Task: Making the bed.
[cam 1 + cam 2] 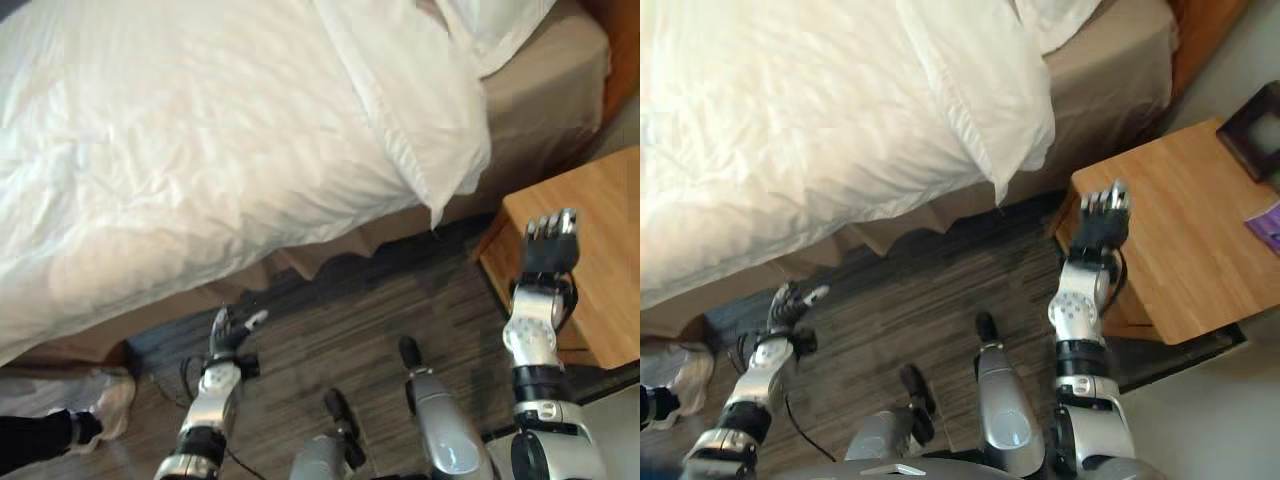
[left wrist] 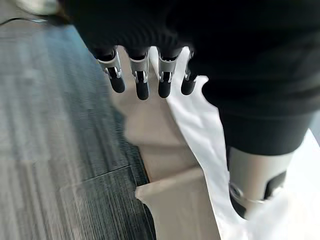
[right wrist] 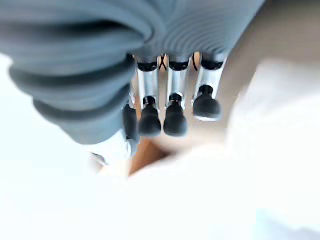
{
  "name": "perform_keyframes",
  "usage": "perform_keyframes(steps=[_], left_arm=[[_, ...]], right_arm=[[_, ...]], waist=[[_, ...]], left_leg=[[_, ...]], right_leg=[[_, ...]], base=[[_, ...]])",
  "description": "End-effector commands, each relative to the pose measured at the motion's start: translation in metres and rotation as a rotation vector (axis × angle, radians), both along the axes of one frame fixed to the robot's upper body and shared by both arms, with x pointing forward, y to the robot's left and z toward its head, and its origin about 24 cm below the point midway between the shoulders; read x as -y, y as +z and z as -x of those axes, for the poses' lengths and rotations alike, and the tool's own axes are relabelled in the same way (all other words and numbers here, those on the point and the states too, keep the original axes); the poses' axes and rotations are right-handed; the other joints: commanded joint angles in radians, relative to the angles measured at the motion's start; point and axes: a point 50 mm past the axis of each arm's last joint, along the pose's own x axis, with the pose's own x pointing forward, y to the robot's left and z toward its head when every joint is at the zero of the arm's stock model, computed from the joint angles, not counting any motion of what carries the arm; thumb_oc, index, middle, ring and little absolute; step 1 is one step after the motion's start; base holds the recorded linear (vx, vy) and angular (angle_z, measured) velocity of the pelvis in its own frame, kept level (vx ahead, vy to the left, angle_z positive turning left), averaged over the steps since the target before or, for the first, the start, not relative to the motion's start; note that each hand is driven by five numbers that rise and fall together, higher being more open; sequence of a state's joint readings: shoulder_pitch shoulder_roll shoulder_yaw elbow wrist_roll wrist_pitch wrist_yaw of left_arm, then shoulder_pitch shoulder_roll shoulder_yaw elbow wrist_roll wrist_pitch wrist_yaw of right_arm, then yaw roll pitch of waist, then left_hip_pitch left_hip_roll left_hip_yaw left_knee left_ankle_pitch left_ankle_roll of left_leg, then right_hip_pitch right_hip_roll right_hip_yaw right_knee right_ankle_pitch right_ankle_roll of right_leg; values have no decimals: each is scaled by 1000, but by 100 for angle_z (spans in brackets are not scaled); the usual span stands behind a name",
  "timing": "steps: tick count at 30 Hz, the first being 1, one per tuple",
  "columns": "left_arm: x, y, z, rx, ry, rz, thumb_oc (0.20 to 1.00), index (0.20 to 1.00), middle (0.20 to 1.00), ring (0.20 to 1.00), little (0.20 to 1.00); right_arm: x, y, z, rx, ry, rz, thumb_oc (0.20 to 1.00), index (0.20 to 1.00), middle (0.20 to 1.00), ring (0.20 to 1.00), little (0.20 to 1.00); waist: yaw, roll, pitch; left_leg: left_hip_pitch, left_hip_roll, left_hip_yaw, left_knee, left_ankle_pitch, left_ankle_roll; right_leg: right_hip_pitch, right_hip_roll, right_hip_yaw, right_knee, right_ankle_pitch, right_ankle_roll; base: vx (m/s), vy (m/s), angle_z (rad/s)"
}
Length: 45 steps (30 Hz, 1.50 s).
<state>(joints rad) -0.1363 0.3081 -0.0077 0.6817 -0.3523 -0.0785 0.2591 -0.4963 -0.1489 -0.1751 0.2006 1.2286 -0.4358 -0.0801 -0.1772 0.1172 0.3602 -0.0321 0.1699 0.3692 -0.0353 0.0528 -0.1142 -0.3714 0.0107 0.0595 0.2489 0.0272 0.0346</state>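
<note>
- Dark striped floor [image 1: 330, 330] runs along the side of the bed [image 1: 540, 100], with a wooden nightstand [image 1: 590, 250] off to the robot's right and someone's shoe [image 1: 110, 400] at the lower left edge.
- White duvet [image 1: 180, 150] is spread over most of the mattress, its edge hanging down the near side over the tan bed skirt [image 1: 300, 255]. One flap [image 1: 420, 120] is folded back near the pillow [image 1: 495, 25].
- Left hand [image 1: 232, 330] hangs low by the skirt, fingers loosely spread, holding nothing.
- Right hand [image 1: 1102, 218] is raised in front of the nightstand corner, fingers curled nearly shut, also empty.
- My guess on handling: the duvet looks puffy, soft and light but bulky, so it'll sag and slide rather than keep shape.
- Best bet is probably pinching the hanging edge or that folded flap's corner, since there's loose fabric there to bunch up.
</note>
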Motion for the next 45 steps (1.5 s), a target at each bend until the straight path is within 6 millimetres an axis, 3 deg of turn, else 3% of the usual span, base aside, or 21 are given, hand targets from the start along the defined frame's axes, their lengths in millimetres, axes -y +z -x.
perform_keyframes(steps=[1,4,7,13,19,22,28,29,30,31,33,34,35,36,37,38,39,41,42,43,45], left_arm=[[-6,11,-4,75,-8,-12,1000,1000,1000,1000,1000],[-2,21,-11,114,-55,-50,1000,1000,1000,1000,1000],[-4,31,-19,154,-70,-72,1000,1000,1000,1000,1000],[-9,58,-38,246,-97,-135,1000,1000,1000,1000,1000],[-18,84,-55,327,-101,-181,1000,1000,1000,1000,1000],[-18,89,-57,346,-109,-182,1000,1000,1000,1000,1000],[-27,103,-60,381,-113,-217,1000,1000,1000,1000,1000],[-33,100,-56,363,-104,-216,1000,1000,1000,1000,1000],[-33,100,-56,363,-104,-216,1000,1000,1000,1000,1000],[-38,96,-50,348,-92,-213,1000,1000,1000,1000,1000],[-37,94,-50,336,-87,-218,1000,1000,1000,1000,1000],[-38,94,-50,337,-86,-220,1000,1000,1000,1000,1000],[-36,92,-51,326,-76,-221,1000,1000,1000,1000,1000],[-36,92,-50,326,-76,-221,1000,1000,1000,1000,1000],[-35,93,-56,323,-41,-214,1000,1000,1000,1000,1000],[-35,93,-57,324,-32,-209,1000,1000,1000,1000,1000],[-35,93,-57,320,-33,-211,1000,1000,1000,1000,1000],[-39,95,-60,322,-8,-203,1000,1000,1000,1000,1000],[-39,94,-59,318,-8,-204,1000,1000,1000,1000,1000],[-44,95,-59,310,15,-198,1000,1000,1000,1000,1000],[-42,93,-57,318,17,-189,1000,1000,1000,1000,1000]], right_arm=[[-18,39,3,238,4,-72,200,200,200,200,200],[-40,84,-5,340,44,-75,200,200,200,200,200],[-42,106,-14,333,22,-69,200,200,200,200,200],[-26,152,-27,331,-63,-32,200,200,200,200,200],[-15,214,-19,406,-162,51,200,200,200,200,200],[-14,225,-18,424,-162,75,200,200,200,200,200],[-6,246,-19,373,-229,273,200,200,200,200,200],[1,240,-25,321,-234,301,200,200,200,200,200],[2,240,-25,321,-234,301,200,200,200,200,200],[11,225,-31,260,-239,309,200,200,200,200,200],[14,205,-36,217,-228,304,200,200,200,200,200],[14,205,-36,218,-228,303,200,200,200,200,200],[17,171,-41,157,-210,252,200,200,200,200,200],[17,170,-41,157,-210,252,200,200,200,200,200],[21,103,-42,56,-169,136,200,200,200,200,200],[24,77,-41,-1,-164,95,200,200,200,200,200],[24,75,-41,-3,-163,92,200,200,200,200,200],[30,16,-35,-172,-150,63,200,200,200,200,200],[30,14,-35,-175,-148,63,200,200,200,200,200],[27,-42,-24,-378,-114,105,200,200,200,200,200],[16,-88,-10,-562,-45,205,200,200,200,200,200]], waist=[[18,-35,-84],[57,-29,-64],[90,-14,-30],[155,39,47],[190,124,95],[194,136,94],[193,190,121],[188,194,128],[185,194,132],[173,189,147],[152,179,160],[156,177,159],[138,162,160],[139,161,160],[106,134,160],[93,122,160],[93,120,160],[67,89,160],[66,89,160],[48,57,160],[38,14,160]], left_leg=[[-70,-16,-9,89,-59,10],[-93,-15,-9,82,-46,5],[-116,-10,-19,76,-30,-1],[-181,8,-49,60,13,-14],[-312,2,-81,147,-2,-11],[-352,-1,-82,187,-14,-6],[-544,22,-78,449,-96,19],[-570,35,-85,514,-137,12],[-582,41,-76,515,-115,21],[-592,47,-77,563,-155,13],[-602,55,-60,563,-138,25],[-590,50,-69,570,-165,17],[-602,58,-49,562,-146,29],[-601,58,-48,561,-146,29],[-586,59,-43,543,-155,31],[-576,58,-42,535,-157,29],[-570,58,-42,532,-155,29],[-532,60,-44,513,-157,28],[-525,60,-44,508,-156,28],[-472,61,-49,474,-153,27],[-416,57,-62,445,-150,26]], right_leg=[[87,-74,58,-175,-13,84],[58,-79,46,-169,-4,77],[36,-86,29,-160,-4,76],[-18,-98,-28,-109,-35,76],[-177,-131,-50,98,-121,74],[-218,-140,-44,144,-134,75],[-422,-175,13,383,-201,67],[-450,-174,29,437,-233,70],[-461,-171,27,434,-209,66],[-471,-169,38,464,-238,66],[-493,-154,42,462,-207,62],[-483,-156,45,472,-233,66],[-497,-144,46,446,-201,61],[-496,-144,46,445,-200,61],[-483,-134,43,412,-190,62],[-472,-133,41,397,-182,63],[-465,-134,40,394,-181,63],[-413,-130,24,348,-167,64],[-405,-130,23,342,-165,64],[-339,-124,9,289,-150,66],[-257,-119,-1,221,-126,72]], base=[[-6,15,5],[-35,-7,-3],[-11,-26,15],[-23,-86,24],[-34,-44,37],[-24,3,26],[-29,-21,16],[-57,-30,-6],[-7,-16,-6],[-167,-40,-9],[-67,3,-29],[-53,36,-35],[-38,23,-23],[-176,26,-24],[-75,27,-27],[-76,29,-27],[-44,8,-18],[-30,9,-13],[-30,10,-13],[-26,7,-13],[12,-21,-18]])
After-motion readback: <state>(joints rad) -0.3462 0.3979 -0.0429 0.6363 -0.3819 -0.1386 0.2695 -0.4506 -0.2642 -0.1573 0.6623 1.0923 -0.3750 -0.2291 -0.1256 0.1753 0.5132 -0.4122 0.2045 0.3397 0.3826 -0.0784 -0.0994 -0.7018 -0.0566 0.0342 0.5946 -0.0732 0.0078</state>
